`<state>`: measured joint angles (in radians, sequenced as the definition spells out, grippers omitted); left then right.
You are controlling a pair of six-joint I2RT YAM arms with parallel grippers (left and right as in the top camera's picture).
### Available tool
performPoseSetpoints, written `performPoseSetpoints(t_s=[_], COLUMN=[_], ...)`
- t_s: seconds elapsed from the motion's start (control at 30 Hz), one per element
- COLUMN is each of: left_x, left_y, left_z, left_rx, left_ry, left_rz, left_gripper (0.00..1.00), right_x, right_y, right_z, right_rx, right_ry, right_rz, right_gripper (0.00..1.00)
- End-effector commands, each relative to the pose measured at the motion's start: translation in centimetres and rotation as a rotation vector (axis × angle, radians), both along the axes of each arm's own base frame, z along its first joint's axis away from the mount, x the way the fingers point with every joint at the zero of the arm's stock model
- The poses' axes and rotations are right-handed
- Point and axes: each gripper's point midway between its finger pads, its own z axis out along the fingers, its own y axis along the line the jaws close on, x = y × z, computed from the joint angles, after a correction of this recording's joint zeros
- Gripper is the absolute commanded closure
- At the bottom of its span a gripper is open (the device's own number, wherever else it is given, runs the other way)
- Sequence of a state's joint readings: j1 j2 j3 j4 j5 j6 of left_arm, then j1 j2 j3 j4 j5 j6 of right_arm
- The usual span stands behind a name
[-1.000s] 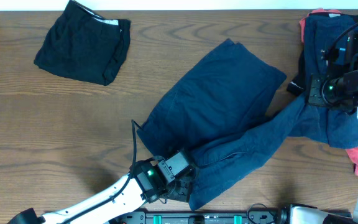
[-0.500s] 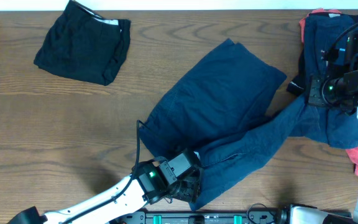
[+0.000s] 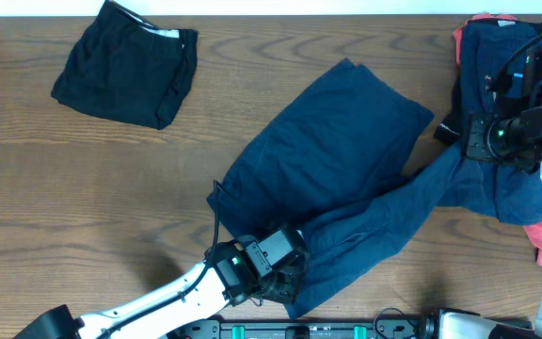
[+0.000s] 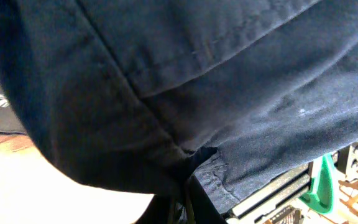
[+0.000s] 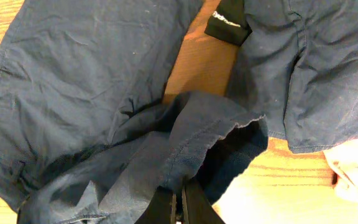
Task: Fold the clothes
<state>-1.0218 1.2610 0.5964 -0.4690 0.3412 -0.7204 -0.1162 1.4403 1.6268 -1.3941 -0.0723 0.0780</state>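
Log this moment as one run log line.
left gripper: shut on navy shorts | right gripper: shut on same shorts | black garment: far left, apart

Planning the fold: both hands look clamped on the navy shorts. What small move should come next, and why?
Probably raise both hands a little and draw the navy shorts left, away from the heap of clothes. The left hand pinches their near corner, the right hand pinches the end beside that heap, and the cloth between lies rumpled, not flat enough to fold.

Dark brown wood-grain table [image 3: 83, 188], evenly lit, a pale strip [image 3: 252, 7] along its far edge.
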Motion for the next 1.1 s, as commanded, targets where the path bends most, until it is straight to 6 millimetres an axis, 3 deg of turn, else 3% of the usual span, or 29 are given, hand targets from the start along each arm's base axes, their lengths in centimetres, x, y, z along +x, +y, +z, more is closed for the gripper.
performPoseSetpoints(t_s=[0.0,0.17,0.3,0.5,0.77,0.87,1.07], left_x=[1.0,4.4,8.0,11.3,11.1,10.4,9.9], left_y=[0.7,2.8,5.5,9.3,13.3,14.3,17.5], left_z=[0.7,3.8,8.0,14.1,19.6,19.7,18.8], left_rx=[0.000,0.012,0.021,0.034,0.111,0.136,0.270], left_ry=[-0.017,-0.111,-0.234,-0.405,-0.542,-0.530,-0.510], left_rz=[0.015,0.070,0.173,0.344,0.442,0.472,0.632], left_gripper=[0.94,0.94,0.94,0.94,0.94,0.94,0.94], right_x=[0.1,0.4,0.5,0.5,0.5,0.9,4.0], right_y=[0.3,0.8,1.0,0.9,1.7,1.9,3.5], right_z=[0.3,0.5,0.5,0.6,2.2,2.9,4.3], right_rx=[0.000,0.027,0.036,0.036,0.062,0.070,0.118], right_ry=[-0.012,-0.026,-0.033,-0.036,-0.110,-0.151,-0.279], right_rz=[0.025,0.037,0.040,0.038,0.070,0.082,0.170], right_gripper=[0.99,0.99,0.99,0.99,0.99,0.99,0.99])
